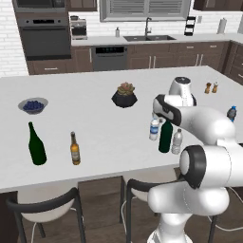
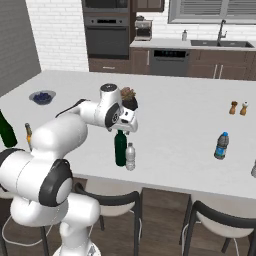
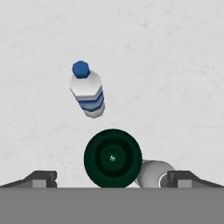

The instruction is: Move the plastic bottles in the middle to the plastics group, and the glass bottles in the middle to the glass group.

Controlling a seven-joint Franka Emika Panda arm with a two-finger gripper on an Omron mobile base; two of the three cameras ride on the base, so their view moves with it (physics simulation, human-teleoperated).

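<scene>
Below the claw [image 3: 112, 178], on the white worktop [image 1: 95, 123], three bottles stand close together. Its two dark fingertips sit far apart at the bottom of the hand view, spread wide and holding nothing. Straight beneath it, between the tips, stands the dark green straight-sided glass bottle [image 3: 113, 158], seen from above as a dark round top; from the left base view it is upright [image 1: 165, 136], just under the hand. Touching or almost touching that bottle, toward the claw's right fingertip, stands a clear plastic bottle [image 3: 153, 173] [image 1: 177, 141]. Ahead of the claw, a little to the left in the hand view and apart from the green bottle, stands the clear bottle with the blue label [image 3: 87, 92]; its cap looks blue from above, and in the left base view it rises beside the arm [image 1: 154, 129].

Far off to the claw's left along the worktop stand the wide-based green wine bottle [image 1: 36, 144] and, near it, the slim brown beer bottle [image 1: 74, 149]. Well off to the claw's right stands the dark bottle with a blue label and a blue cap [image 2: 221, 145]. Beyond the claw sit a potted plant [image 1: 125, 94], a bowl of dark berries [image 1: 32, 105] and two small shakers [image 1: 211, 87].
</scene>
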